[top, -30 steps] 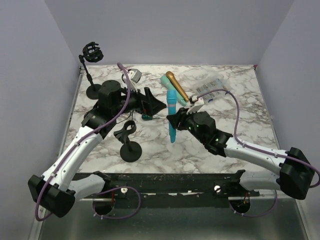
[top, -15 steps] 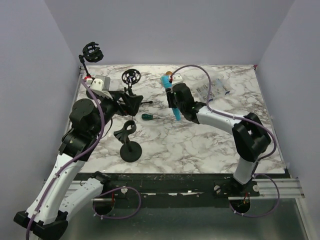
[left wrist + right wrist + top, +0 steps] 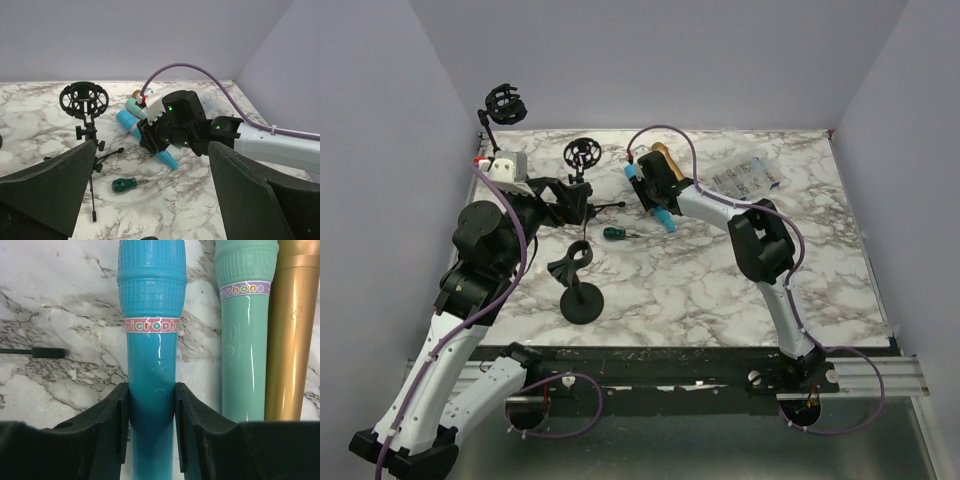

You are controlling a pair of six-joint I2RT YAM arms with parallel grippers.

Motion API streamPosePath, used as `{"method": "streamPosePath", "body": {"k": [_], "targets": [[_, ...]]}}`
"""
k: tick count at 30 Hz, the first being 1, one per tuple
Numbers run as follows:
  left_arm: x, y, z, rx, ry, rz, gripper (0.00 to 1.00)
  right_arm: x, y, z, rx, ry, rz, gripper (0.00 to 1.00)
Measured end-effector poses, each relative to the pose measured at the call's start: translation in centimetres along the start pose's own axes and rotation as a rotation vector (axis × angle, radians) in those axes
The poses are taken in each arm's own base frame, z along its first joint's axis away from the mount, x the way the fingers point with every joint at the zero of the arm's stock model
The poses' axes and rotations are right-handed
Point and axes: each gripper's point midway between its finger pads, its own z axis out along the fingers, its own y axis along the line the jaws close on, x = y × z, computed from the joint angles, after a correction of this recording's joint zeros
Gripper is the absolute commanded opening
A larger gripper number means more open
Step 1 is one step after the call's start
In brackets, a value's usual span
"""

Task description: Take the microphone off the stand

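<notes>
One blue microphone (image 3: 151, 355), clear of the stand (image 3: 582, 290) at 7 o'clock, is clamped by the right gripper (image 3: 151, 410) near 12 o'clock and is best laid flat beside the green microphone (image 3: 243, 340) before release, while the left gripper (image 3: 575, 203) is spread wide, empty.

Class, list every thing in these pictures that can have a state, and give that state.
right gripper: shut on blue plastic toy microphone
left gripper: open, empty
blue plastic toy microphone: gripped, in no stand
mint-green toy microphone: lying flat
gold toy microphone: lying flat
black clip stand: upright, clip empty
black tripod shock-mount stand: upright, empty
black corner shock-mount stand: standing, empty
green-handled screwdriver: lying loose
</notes>
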Motion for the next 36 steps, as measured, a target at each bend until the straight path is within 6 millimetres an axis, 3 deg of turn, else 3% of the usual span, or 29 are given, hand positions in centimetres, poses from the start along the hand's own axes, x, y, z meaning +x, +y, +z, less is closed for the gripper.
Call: {"method": "streamPosePath", "body": {"k": [6,15,25,28,31,36], "targets": [[0.1,0.4,0.2,-0.013,0.002,0.001,0.99,-0.2,-0.9,1.5,0.011,0.012,-0.008,0.05],[0.7,1.2,1.0,-0.038,0.024,0.003,0.99,-0.5,-1.6,2.7,0.015,0.006,0.004,0.39],[2.0,2.5,1.9,-0.077,0.055,0.008,0.98,-0.8,-1.3,2.3,-0.005,0.017,0.013,0.66],[2.2,2.7,2.0,-0.081,0.057,0.013,0.98,-1.0,-1.4,1.5,-0.006,0.027,0.019,0.72],[2.5,3.1,2.2,-0.090,0.054,0.023,0.99,-2.5,-1.8,0.0,-0.003,0.005,0.035,0.73],[3.4,4.0,2.4,-0.113,0.051,0.055,0.99,-6.6,-2.8,-5.7,0.005,-0.074,0.143,0.74]]}}
